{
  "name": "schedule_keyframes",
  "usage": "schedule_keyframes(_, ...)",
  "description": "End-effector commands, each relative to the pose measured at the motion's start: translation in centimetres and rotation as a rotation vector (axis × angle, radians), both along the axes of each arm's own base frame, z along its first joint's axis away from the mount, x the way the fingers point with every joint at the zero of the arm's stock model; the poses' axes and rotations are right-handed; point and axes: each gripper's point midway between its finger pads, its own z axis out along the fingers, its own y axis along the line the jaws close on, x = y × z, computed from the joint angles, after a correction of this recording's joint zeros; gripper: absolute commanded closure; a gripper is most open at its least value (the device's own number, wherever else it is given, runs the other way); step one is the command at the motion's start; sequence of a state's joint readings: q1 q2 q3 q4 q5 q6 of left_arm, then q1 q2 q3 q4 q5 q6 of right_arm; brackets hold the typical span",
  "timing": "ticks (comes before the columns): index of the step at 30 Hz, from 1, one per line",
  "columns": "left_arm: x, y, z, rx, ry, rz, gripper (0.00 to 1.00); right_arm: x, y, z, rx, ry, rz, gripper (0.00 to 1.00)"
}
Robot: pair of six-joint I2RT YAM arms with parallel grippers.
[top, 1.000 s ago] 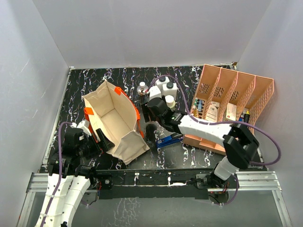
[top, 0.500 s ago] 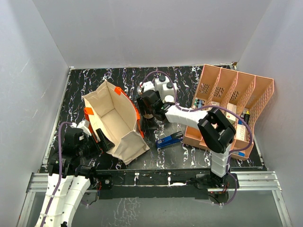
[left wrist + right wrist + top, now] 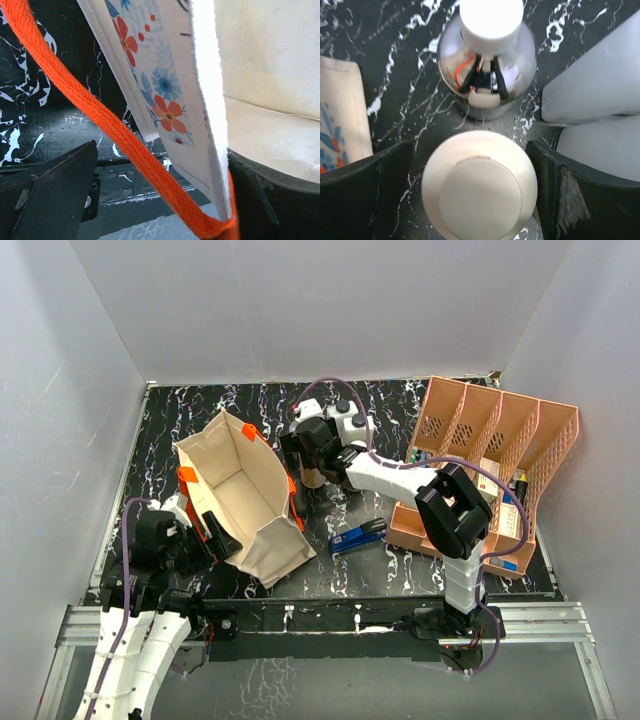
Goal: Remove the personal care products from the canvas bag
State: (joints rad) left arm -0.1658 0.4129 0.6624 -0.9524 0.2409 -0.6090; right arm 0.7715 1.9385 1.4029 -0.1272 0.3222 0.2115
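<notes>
The canvas bag (image 3: 245, 495) stands open and upright at the left of the table. My left gripper (image 3: 207, 527) is open at the bag's near rim. The printed bag wall (image 3: 175, 90) and an orange strap (image 3: 115, 135) pass between its spread fingers. My right gripper (image 3: 470, 195) is open around a cream cylinder (image 3: 480, 187) standing on the table, with a gap at each finger. Just beyond the cylinder stands the tiny shiny silver bottle (image 3: 487, 65) with a white cap. Two white squarish bottles (image 3: 347, 424) stand at the gripper's right.
A blue-black stapler (image 3: 358, 536) lies in front of the right arm. A salmon-pink divided organizer (image 3: 490, 470) with cartons in it fills the right side. White walls close in the table on three sides.
My right gripper has shifted back and to the left at the bottle group, and its jaws have widened off the cream cylinder. The left arm and the bag have stayed put.
</notes>
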Motion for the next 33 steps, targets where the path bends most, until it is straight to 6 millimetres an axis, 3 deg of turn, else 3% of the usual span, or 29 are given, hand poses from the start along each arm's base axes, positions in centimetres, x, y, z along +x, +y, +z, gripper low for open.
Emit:
schedule_keyframes(1,0.7,0.0,3.5,-0.018,-0.078,0.022,0.03,1.2,0.8,6.9,0.099,-0.102,0.000,0.01)
schedule_keyframes(7,2.3,0.7,9.4,-0.002,-0.192,0.066,0.03,-1.3,0.4,11.4,0.155,-0.086,0.062,0.01)
schedule_keyframes(8,2.6,1.1,10.4,0.013,-0.211,0.082,0.03,-2.0,0.0,13.2,0.181,-0.099,0.070,0.01)
schedule_keyframes(10,3.3,2.0,12.5,0.050,-0.257,0.117,0.03,-3.0,-0.9,15.1,0.205,-0.110,0.065,0.01)
schedule_keyframes(17,6.6,3.2,22.1,0.089,-0.460,0.183,0.03,-6.6,-6.2,22.2,0.224,-0.195,0.006,0.01)
schedule_keyframes(23,8.4,3.9,28.7,0.126,-0.612,0.199,0.03,-11.8,-11.1,29.0,0.275,-0.293,0.034,0.00)
schedule_keyframes(26,9.0,3.7,30.9,0.140,-0.669,0.175,0.03,-14.2,-13.2,32.8,0.324,-0.352,0.048,0.00)
schedule_keyframes(30,9.6,2.7,32.4,0.145,-0.719,0.108,0.03,-17.0,-15.6,37.0,0.383,-0.418,0.060,0.01)
schedule_keyframes(33,9.5,2.1,33.2,0.164,-0.745,0.062,0.03,-18.2,-17.1,38.7,0.406,-0.452,0.049,0.01)
